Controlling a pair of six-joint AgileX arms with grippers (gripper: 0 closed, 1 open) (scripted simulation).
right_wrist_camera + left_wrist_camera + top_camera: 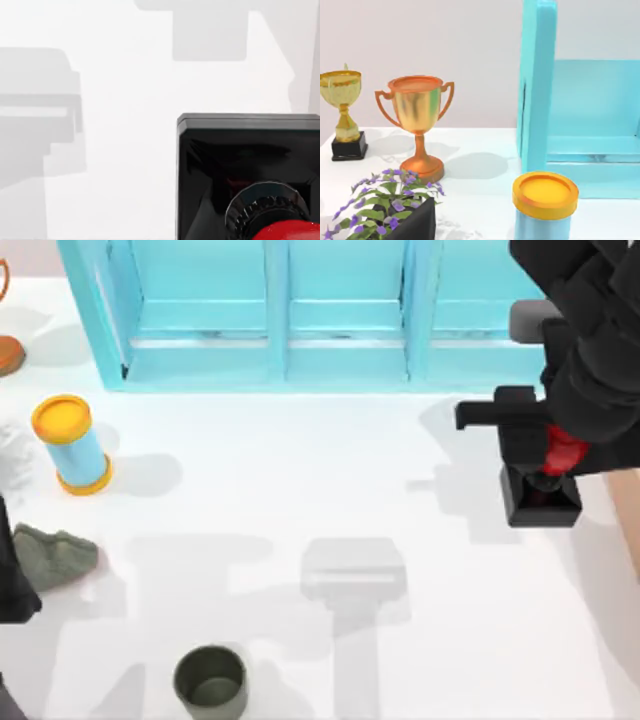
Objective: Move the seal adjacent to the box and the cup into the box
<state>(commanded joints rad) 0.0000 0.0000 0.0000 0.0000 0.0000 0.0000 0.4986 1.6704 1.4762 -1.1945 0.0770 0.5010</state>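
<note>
My right claw [548,455] sits at the right side of the worktop [330,490], directly over the seal [543,495]. The arm's dark bulk covers the fingers, so I cannot tell how far the claw is open. The seal hangs upright from my right claw just above the white surface, just beside the tan strip of the box [628,510] at the right edge; whether the two touch I cannot say. In the right wrist view the seal's black base [240,165] is a glossy, hard-edged cube, with a ribbed grey collar under the red knob.

I judge the seal to be light, rigid and top-heavy enough to tip if nudged sideways. The polished knob looks slippery, so the collar or the flat flanks of the base seem the safer hold.

The cup [211,680] stands upright near the front edge, left of centre, well apart from the box. It is a matte, dark olive cylinder with a plain rim and an open mouth, probably light and stiff; I would pinch one wall over the rim, or close across its body.

My left arm is parked at the left edge. Its wrist view looks across a yellow-capped blue cylinder [545,200], a copper trophy [417,125], a gold trophy [342,117], a purple-flowered plant [385,207] and the turquoise shelf unit [537,85].
</note>
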